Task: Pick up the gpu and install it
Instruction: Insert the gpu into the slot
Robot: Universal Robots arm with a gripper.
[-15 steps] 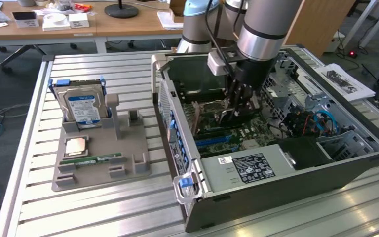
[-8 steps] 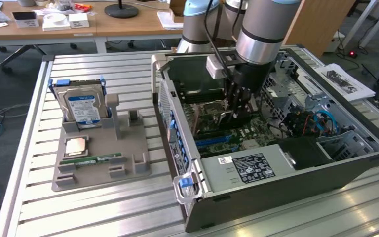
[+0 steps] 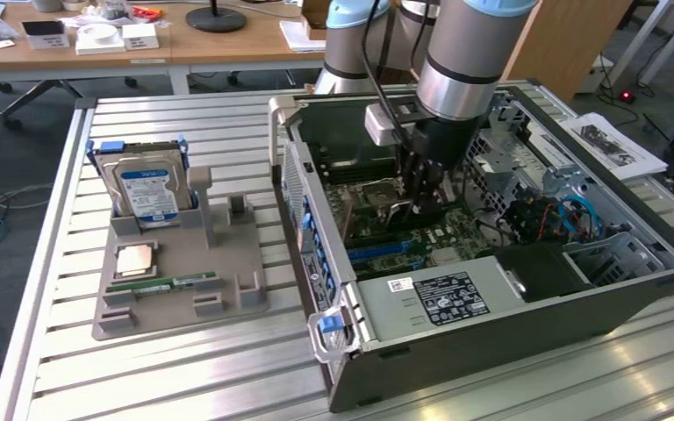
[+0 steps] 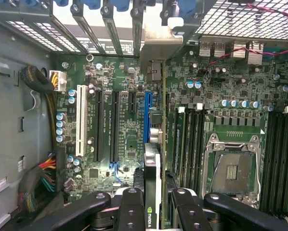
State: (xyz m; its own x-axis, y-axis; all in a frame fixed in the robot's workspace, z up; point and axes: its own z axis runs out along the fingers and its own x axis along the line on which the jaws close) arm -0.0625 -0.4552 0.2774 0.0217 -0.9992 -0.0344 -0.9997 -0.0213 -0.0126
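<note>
Pincer [image 3: 417,197]: clamped on gpu [image 4: 152,166] | gpu: edge-on, inside open case [image 3: 512,303] | position: over motherboard [image 4: 110,125], running along blue slot [image 4: 147,115]

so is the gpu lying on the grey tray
No, the gpu is clamped edge-on between the fingers above the motherboard.

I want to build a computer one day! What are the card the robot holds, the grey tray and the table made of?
The gpu: a dark circuit board, seen edge-on, with a dull silvery bracket that looks like sheet metal. The grey tray: probably matte plastic, with blocky moulded slots. The table: likely aluminium, pale ribbed slats with a soft sheen.
</note>
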